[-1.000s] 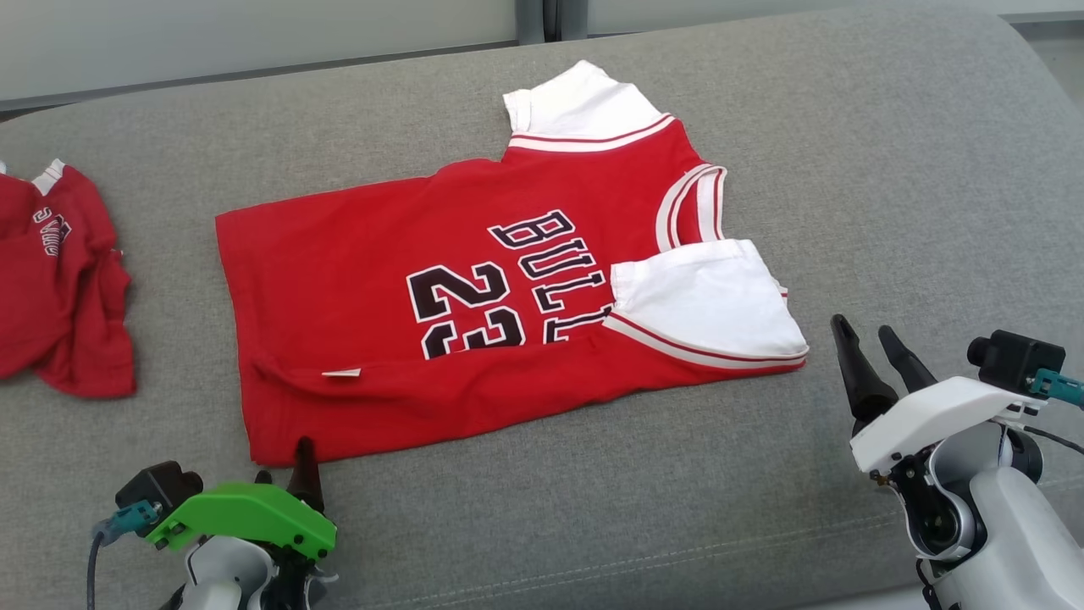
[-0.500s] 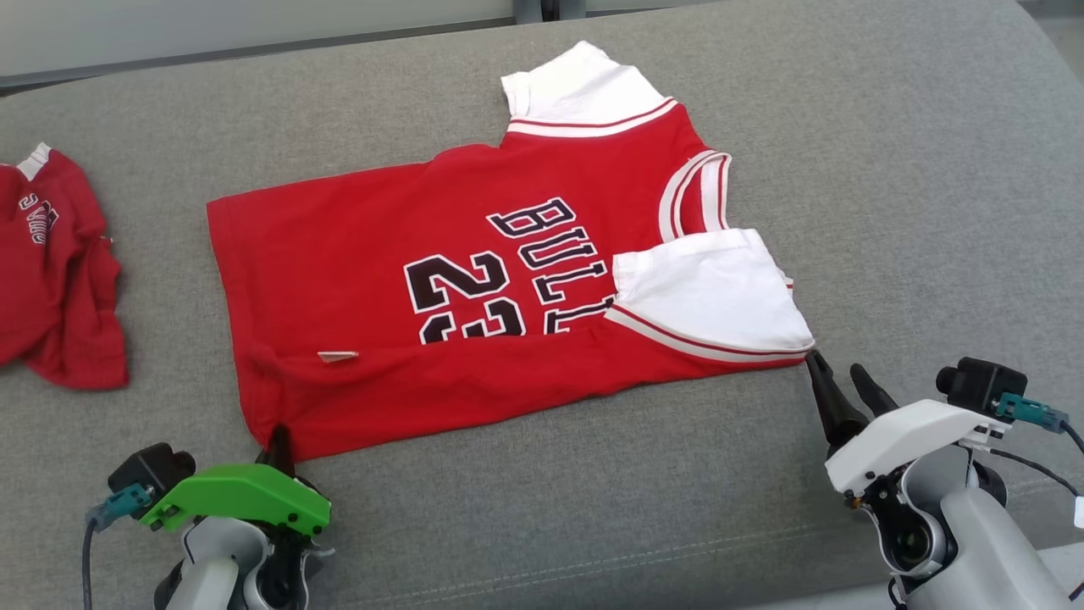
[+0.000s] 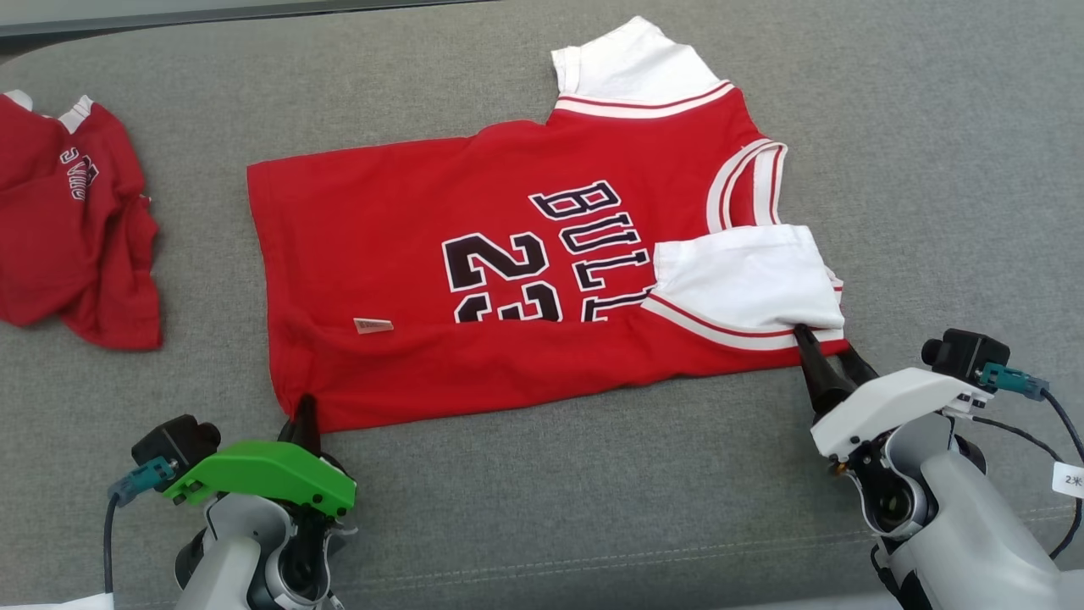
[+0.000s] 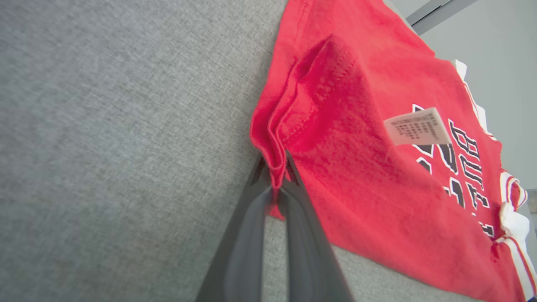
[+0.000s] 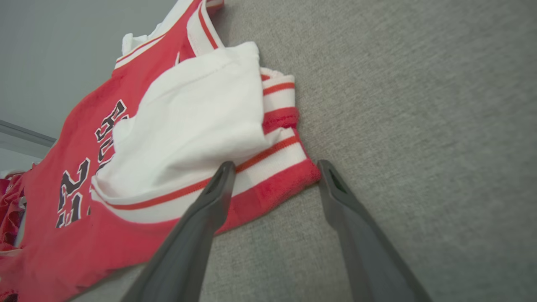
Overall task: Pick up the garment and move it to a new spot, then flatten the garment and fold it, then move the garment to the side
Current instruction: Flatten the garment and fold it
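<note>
The red jersey (image 3: 508, 280) lies spread flat across the middle of the grey cushion (image 3: 593, 508), hem toward its left edge. The left gripper (image 3: 305, 415) is pinched tight on the near hem corner. The right gripper (image 3: 826, 352), jaws apart, straddles the near shoulder corner by the white sleeve (image 3: 745, 280). Another red garment (image 3: 76, 237) sits crumpled at the left edge.

The light is bright, soft and even. Shadows are faint; a thin one lies under the edge of the red garment (image 3: 406, 254). The head view is sharp. In the right wrist view the near dark fingers (image 5: 188, 235) look slightly blurred.
</note>
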Robot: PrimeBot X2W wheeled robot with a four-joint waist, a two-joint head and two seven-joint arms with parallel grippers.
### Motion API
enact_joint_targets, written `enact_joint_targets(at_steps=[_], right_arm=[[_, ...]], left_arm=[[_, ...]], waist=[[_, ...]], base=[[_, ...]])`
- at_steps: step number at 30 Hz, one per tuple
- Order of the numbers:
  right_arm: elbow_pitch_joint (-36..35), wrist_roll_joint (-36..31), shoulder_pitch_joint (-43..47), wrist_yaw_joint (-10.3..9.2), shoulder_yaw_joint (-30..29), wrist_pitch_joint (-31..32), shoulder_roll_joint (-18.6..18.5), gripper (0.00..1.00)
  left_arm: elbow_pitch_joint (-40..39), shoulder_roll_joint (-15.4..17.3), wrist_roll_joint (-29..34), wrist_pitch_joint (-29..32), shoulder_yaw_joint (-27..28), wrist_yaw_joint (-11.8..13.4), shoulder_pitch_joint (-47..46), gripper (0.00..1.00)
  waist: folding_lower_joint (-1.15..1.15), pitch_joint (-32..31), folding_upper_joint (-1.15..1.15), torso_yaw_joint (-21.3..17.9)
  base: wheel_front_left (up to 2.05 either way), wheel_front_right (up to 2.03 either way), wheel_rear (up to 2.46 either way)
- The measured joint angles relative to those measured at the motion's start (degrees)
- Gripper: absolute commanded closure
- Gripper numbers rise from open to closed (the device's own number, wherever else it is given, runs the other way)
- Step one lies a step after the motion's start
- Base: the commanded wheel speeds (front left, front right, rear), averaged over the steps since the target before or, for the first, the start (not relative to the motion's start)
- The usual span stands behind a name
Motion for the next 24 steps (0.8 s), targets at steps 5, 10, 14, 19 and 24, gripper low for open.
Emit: enact_joint_targets(at_steps=[5, 10, 14, 19, 24], right_arm=[[0.4, 4.5, -1.7, 0.00, 2.3, -0.9, -0.6, 0.71], [-0.7, 9.4, -2.2, 0.00, 4.4, -3.8, -2.4, 1.00], [-5.1, 15.6, -2.4, 0.00, 5.6, -4.3, -7.4, 1.00], [-8.2, 16.9, -0.8, 0.01, 3.8, -2.6, -10.5, 1.00], [-10.8, 15.8, 4.0, 0.03, 3.1, 0.9, -12.2, 1.00]], left_arm=[[-1.0, 0.0, 0.2, 0.0, -0.3, 0.2, 0.0, 1.00], [-2.2, 0.3, 0.4, -0.5, -0.2, 0.2, 0.0, 1.00], [-7.8, 1.5, 1.2, -1.1, -0.3, 0.2, 0.8, 1.00], [-13.6, 2.5, 1.7, -0.4, -1.0, 1.3, 4.0, 1.00], [-18.1, 2.9, 1.7, 0.7, -1.9, 3.3, 9.4, 1.00]], waist=[[0.00, 0.5, 0.00, 0.7], [0.00, 0.4, 0.00, 0.3], [0.00, -0.8, 0.00, -0.2], [0.00, -1.8, 0.00, -0.3], [0.00, -2.7, 0.00, -0.4]], base=[[0.00, 0.00, 0.00], [0.00, 0.00, 0.00], [0.00, 0.00, 0.00], [0.00, 0.00, 0.00], [0.00, 0.00, 0.00]])
